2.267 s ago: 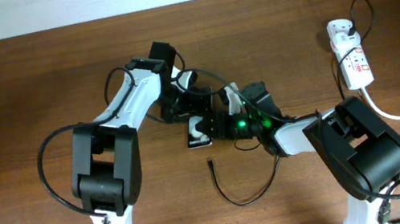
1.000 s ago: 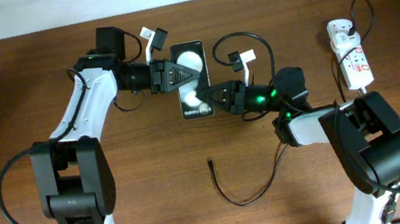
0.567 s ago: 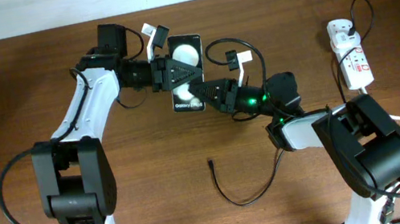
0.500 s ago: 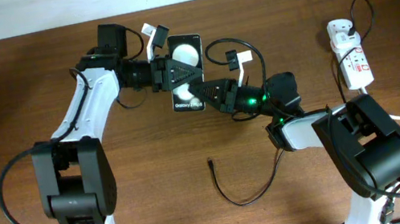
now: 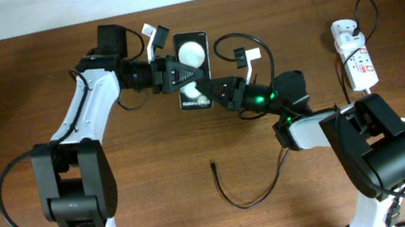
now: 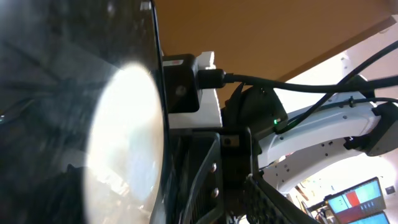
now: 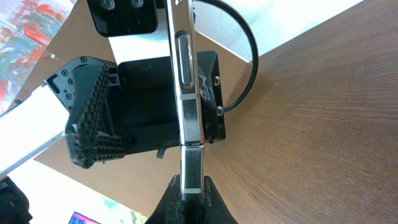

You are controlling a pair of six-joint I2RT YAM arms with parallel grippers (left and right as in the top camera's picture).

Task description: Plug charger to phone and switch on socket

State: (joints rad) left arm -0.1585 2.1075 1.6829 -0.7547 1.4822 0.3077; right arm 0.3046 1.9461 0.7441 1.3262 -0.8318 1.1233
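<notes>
At the far middle of the table, the phone is being clamped by the right gripper. Its fingertips are being pressed on the slab near the end with the white text, and the slab is being seen edge-on in the right wrist view. The right arm is being stretched up-left from its base, with a green light showing behind the wrist.

The left gripper is being pointed right with its jaws spread astride the phone. Its ribbed pad is being kept off the slab, so nothing is being squeezed there. The left arm is being reached far forward, elbow out to the left.

Against 0.5 s ago, the phone is being carried slightly right and farther from the bases, only the right gripper with it. 2.3 s ago it was nearer the bases, under both folded wrists. The charger is unchanged, looped on bare wood, well apart from the phone. The socket is lying at the right side.

In the left wrist view the frame is being half filled by the glaring screen, and the left's far finger is being hidden behind it. The charger's far run is being covered by the right arm. The phone is being held clear of the wood.
</notes>
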